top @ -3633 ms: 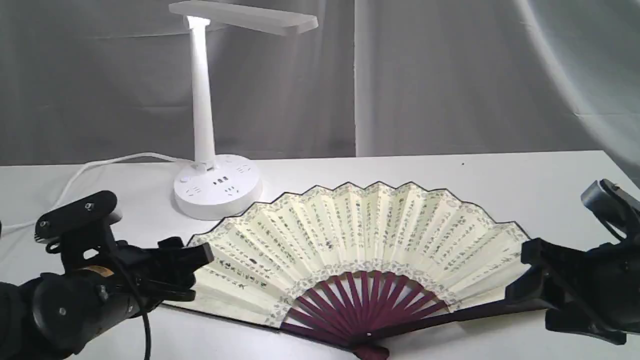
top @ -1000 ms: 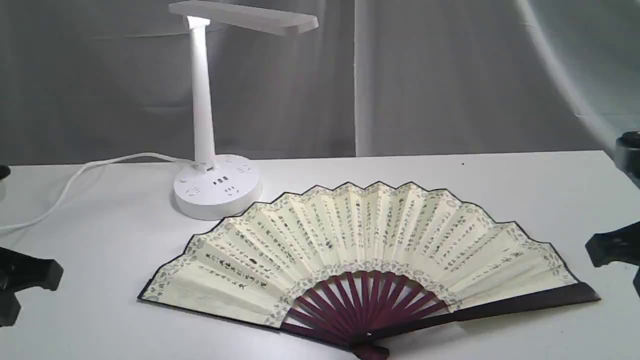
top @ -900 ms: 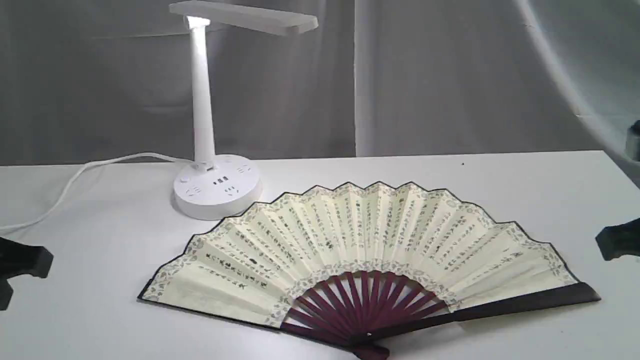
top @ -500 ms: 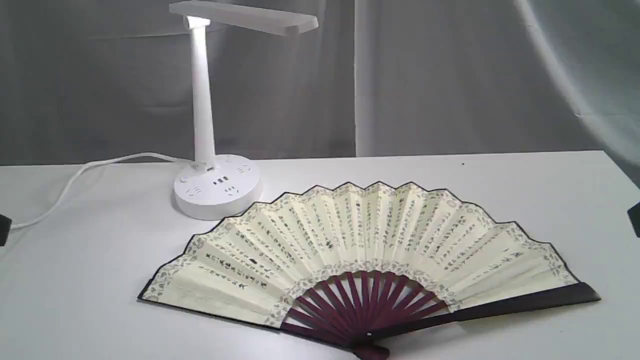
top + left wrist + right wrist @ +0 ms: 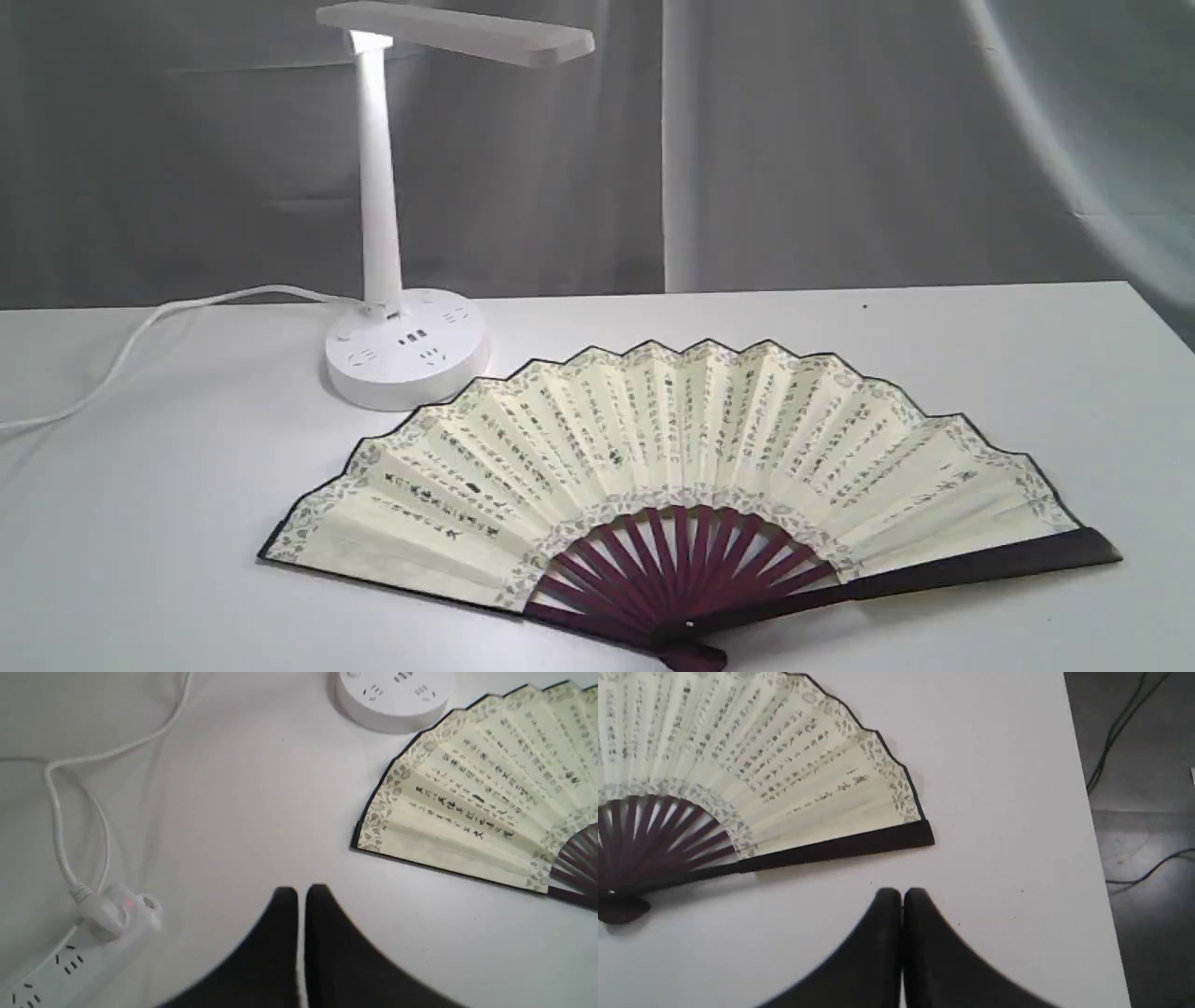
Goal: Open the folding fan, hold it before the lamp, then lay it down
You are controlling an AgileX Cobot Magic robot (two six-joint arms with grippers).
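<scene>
Seemingly all was done: the folding fan (image 5: 672, 439) lay spread on the bench (image 5: 168, 523) just beside the lamp (image 5: 378, 205), the left pincer (image 5: 301, 893) and right pincer (image 5: 902, 895) both clenched empty, clear of it

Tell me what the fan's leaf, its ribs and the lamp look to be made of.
The folding fan has a leaf of what looks like matte cream paper: sharp pleats, printed black script. Its ribs look like wood stained dark maroon: thin flat slats, dull sheen; bamboo is possible. The lamp is probably moulded white plastic: smooth, even, softly glossy.
</scene>
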